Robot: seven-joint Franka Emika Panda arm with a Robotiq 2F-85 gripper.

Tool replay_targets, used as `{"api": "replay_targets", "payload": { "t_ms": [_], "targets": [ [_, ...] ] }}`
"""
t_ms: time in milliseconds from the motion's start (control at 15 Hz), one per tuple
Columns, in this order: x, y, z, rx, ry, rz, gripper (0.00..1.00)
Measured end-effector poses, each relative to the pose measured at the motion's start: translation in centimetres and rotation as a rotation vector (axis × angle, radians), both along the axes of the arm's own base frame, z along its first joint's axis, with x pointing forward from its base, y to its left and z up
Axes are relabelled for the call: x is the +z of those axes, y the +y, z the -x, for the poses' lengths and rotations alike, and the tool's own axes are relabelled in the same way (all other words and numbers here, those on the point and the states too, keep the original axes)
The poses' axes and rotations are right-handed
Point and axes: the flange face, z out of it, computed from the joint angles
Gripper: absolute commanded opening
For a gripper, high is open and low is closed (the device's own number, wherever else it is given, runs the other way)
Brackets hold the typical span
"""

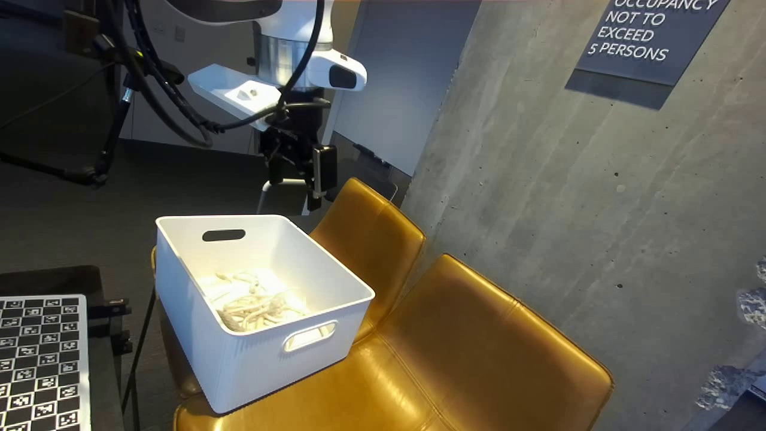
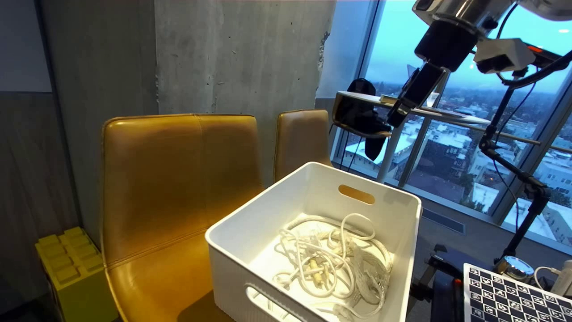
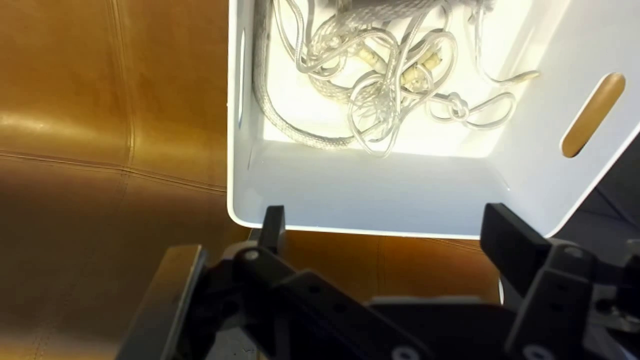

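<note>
My gripper stands wide open in the wrist view, with nothing between its fingers. Below it is the near rim of a white plastic bin, which looks apart from the fingers. A tangle of pale cords and braided rope lies on the bin floor, with a small knot in one cord and yellowish pieces among them. In both exterior views the gripper hangs above and beyond the far end of the bin.
The bin rests on a golden-brown leather chair, beside another chair back. A concrete wall rises behind the chairs. To the side are a black-and-white marker board and a camera stand arm. A yellow box stands on the floor.
</note>
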Motion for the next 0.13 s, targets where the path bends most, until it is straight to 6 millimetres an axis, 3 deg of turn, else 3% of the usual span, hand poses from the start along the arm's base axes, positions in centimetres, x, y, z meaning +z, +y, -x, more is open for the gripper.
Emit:
{"api": "replay_targets", "payload": {
  "t_ms": [133],
  "targets": [
    [0.0, 0.0, 0.0, 0.0, 0.0, 0.0, 0.99]
  ]
}}
